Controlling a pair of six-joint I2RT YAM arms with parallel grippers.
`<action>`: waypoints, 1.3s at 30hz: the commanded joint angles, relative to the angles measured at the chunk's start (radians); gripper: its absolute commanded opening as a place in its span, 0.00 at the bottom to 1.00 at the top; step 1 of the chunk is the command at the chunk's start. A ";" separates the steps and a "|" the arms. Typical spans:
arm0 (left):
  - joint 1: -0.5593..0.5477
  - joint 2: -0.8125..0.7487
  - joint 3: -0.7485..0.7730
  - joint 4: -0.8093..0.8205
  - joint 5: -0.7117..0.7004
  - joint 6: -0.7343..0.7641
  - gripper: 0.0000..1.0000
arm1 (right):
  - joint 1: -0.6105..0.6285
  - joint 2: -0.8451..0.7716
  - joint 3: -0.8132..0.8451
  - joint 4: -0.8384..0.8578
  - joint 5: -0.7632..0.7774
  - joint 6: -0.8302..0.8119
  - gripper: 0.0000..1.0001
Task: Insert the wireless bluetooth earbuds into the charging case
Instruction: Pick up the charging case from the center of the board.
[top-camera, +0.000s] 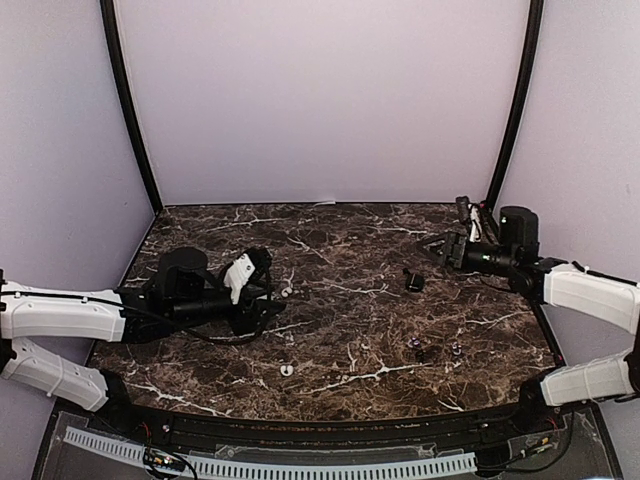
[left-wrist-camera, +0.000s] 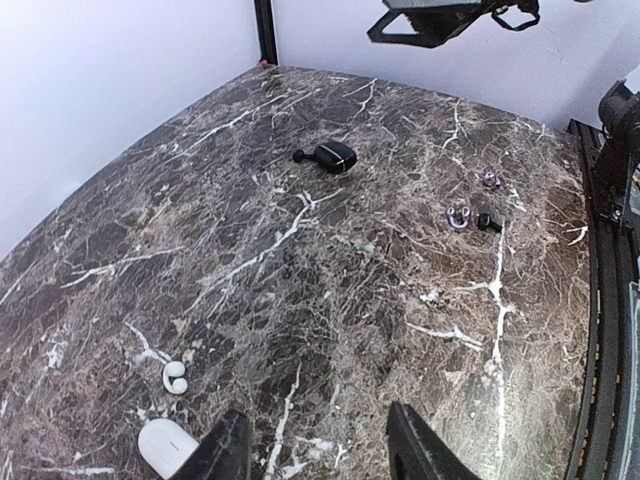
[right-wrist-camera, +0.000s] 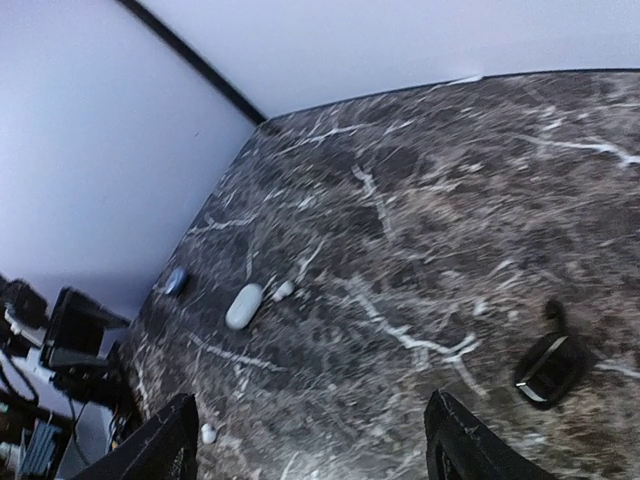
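My left gripper (top-camera: 262, 292) (left-wrist-camera: 320, 458) is open and empty, well above the marble table. A white case (left-wrist-camera: 165, 446) lies just left of its left finger, and a white earbud (left-wrist-camera: 174, 376) (top-camera: 287, 292) lies just ahead of the case. A second white earbud (top-camera: 287, 370) lies nearer the front edge. A black case (top-camera: 414, 281) (left-wrist-camera: 335, 156) (right-wrist-camera: 548, 368) has a dark earbud (left-wrist-camera: 299, 156) beside it. Two purple earbuds (top-camera: 414, 344) (top-camera: 456, 348) and a dark one (left-wrist-camera: 487, 222) lie front right. My right gripper (top-camera: 436, 247) (right-wrist-camera: 315, 450) is open and empty, raised at the back right.
The right wrist view shows the white case (right-wrist-camera: 244, 306) and, beyond it near the left wall, a small blue case (right-wrist-camera: 176, 281). Pale walls and black corner posts enclose the table. A cable tray runs along the front edge (top-camera: 300, 465).
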 joint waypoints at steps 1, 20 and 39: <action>-0.007 -0.025 -0.037 0.086 0.029 0.071 0.48 | 0.147 -0.009 0.052 -0.096 -0.021 -0.073 0.78; -0.049 0.039 -0.036 0.104 -0.329 0.023 0.74 | 0.574 0.260 0.171 -0.042 0.172 0.049 0.78; 0.117 0.464 0.362 -0.557 -0.351 -0.651 0.95 | 0.573 0.189 0.103 -0.006 0.341 0.070 0.82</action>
